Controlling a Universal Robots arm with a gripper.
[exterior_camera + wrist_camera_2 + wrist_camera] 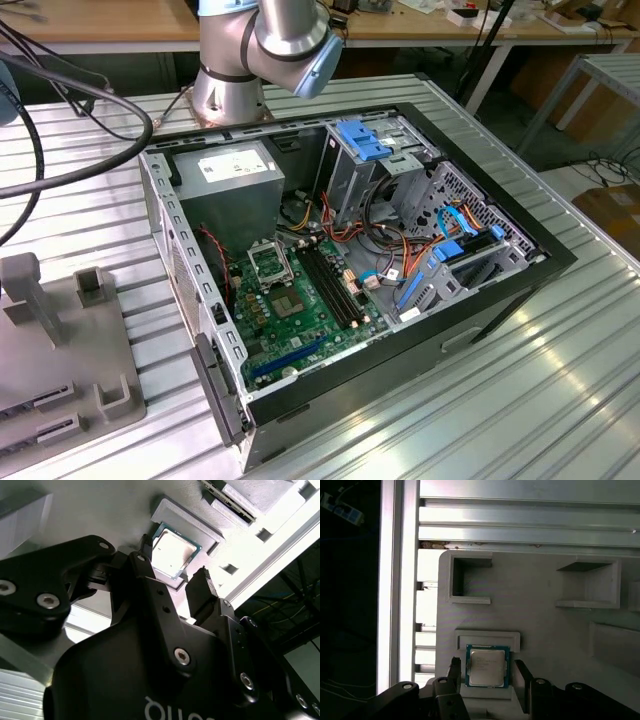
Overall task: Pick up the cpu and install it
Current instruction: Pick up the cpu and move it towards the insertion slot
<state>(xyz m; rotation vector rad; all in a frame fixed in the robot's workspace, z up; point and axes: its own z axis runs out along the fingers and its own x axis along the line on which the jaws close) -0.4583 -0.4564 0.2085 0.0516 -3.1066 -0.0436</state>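
Open, the gripper [486, 663] straddled the cpu [487, 666] seated in the grey tray [95, 345] at the exterior view's left; closing off-centre or, seemingly, too high could have tipped it against the pocket lip [487, 636].

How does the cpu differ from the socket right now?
The cpu is a solid silver-topped square with a green rim; the socket is a silver hollow frame. The cpu lies in a grey holder between the open gripper's fingers; the socket sits on the motherboard inside the case. Both are square.
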